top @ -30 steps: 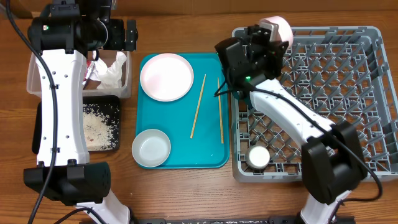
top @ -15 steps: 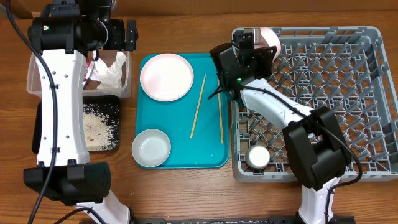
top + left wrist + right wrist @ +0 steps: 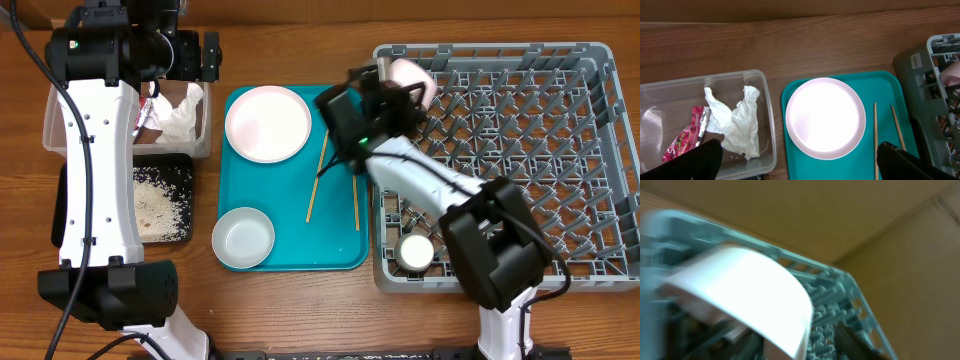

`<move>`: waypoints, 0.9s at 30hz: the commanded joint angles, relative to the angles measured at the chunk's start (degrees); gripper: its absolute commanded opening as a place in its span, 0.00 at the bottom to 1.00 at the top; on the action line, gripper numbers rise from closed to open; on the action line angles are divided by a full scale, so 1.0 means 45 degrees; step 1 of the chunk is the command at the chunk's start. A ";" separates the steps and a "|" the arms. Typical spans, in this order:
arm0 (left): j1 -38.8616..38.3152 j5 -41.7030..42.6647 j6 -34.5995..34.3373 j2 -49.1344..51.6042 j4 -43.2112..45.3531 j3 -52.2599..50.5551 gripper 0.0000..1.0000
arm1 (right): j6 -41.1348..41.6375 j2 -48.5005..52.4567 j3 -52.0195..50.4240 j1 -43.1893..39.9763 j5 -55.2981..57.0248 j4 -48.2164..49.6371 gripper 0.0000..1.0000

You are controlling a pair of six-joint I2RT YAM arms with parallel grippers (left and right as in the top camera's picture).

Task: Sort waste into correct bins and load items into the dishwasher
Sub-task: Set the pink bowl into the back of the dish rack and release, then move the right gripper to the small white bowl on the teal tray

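Observation:
My right gripper (image 3: 393,88) is at the top left corner of the grey dish rack (image 3: 590,150), opening around a white bowl (image 3: 411,73) that stands tilted on edge there. The bowl (image 3: 750,280) fills the blurred right wrist view, with rack pegs (image 3: 835,310) behind it. My left gripper (image 3: 205,55) is open and empty, above the gap between the clear tub (image 3: 52,135) and the white plate (image 3: 267,123). The tub holds crumpled napkins (image 3: 737,122) and a red wrapper (image 3: 685,142). The black tray (image 3: 70,210) holds rice scraps (image 3: 160,200).
The teal tray (image 3: 300,250) carries the plate (image 3: 825,117), a pale grey bowl (image 3: 243,238) and two chopsticks (image 3: 318,170) (image 3: 354,185). A small white cup (image 3: 416,250) sits in the rack's front left corner. The rack's left wall adjoins the teal tray.
My right gripper has swung left and slightly toward the front along the rack's top left corner, carrying the white bowl with it. The left arm has not moved.

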 commanded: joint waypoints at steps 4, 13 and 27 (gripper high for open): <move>-0.0010 -0.0073 -0.0078 0.0058 0.0044 0.0199 1.00 | 0.0000 0.0131 0.0194 0.0835 -0.1311 -0.0243 0.81; -0.0010 -0.0078 -0.0078 0.0058 0.0044 0.0199 1.00 | 0.1350 -0.2584 0.0457 0.0918 -0.6513 -0.1923 0.89; -0.0010 -0.0073 -0.0078 0.0058 0.0044 0.0199 1.00 | 0.5416 -0.3657 0.0078 0.2011 -1.9307 -0.3546 0.93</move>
